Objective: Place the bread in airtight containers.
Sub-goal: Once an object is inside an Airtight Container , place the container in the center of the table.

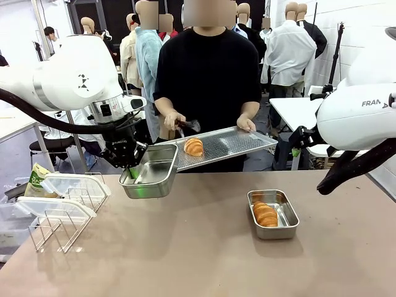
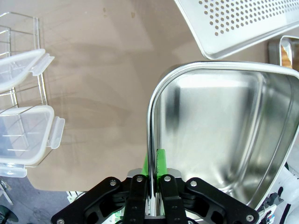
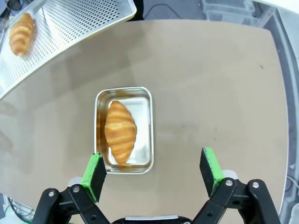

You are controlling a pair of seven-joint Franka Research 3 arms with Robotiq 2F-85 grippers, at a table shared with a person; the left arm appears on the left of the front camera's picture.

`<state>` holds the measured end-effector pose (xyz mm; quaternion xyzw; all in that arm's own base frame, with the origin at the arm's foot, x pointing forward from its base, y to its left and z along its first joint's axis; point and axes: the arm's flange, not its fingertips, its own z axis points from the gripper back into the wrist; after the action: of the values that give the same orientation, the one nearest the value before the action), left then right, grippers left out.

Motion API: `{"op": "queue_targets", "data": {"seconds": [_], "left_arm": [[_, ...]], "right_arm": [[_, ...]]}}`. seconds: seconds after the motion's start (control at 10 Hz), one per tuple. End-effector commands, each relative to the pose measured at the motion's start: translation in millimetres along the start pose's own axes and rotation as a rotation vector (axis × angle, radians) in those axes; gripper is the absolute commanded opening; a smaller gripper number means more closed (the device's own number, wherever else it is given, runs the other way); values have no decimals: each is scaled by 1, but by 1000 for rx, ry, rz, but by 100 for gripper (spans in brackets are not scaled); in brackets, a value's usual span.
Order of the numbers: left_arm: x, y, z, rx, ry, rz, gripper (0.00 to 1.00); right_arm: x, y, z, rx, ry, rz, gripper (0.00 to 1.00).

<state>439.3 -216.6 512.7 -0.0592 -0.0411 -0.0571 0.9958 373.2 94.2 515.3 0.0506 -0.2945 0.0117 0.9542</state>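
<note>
The left claw (image 1: 132,170) pinches the rim of an empty steel pan (image 1: 153,176), tilted in the air beside the perforated tray (image 1: 238,141) a person (image 1: 207,74) holds, where one roll (image 1: 193,146) lies. The right claw (image 3: 152,161) hangs spread above the other roll (image 3: 120,130), lying in the second pan (image 3: 145,93) on the table (image 1: 185,247).

The pan (image 2: 219,135) wall hides most of my left gripper's (image 2: 153,168) pads; the person's hand (image 1: 172,119) holds something dark, perhaps tongs.

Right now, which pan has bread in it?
The pan on the table, on the robot's right: a roll lies in it. The other pan, gripped at its rim by the left tool, is empty.
</note>
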Motion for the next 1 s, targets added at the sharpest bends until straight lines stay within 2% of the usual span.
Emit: {"op": "queue_targets", "data": {"seconds": [0.0,0.9], "left_arm": [[0,2,4,9,-6,3,0],[0,2,4,9,-6,3,0]], "right_arm": [[0,1,0,1,-4,1,100],[0,1,0,1,-4,1,100]]}}
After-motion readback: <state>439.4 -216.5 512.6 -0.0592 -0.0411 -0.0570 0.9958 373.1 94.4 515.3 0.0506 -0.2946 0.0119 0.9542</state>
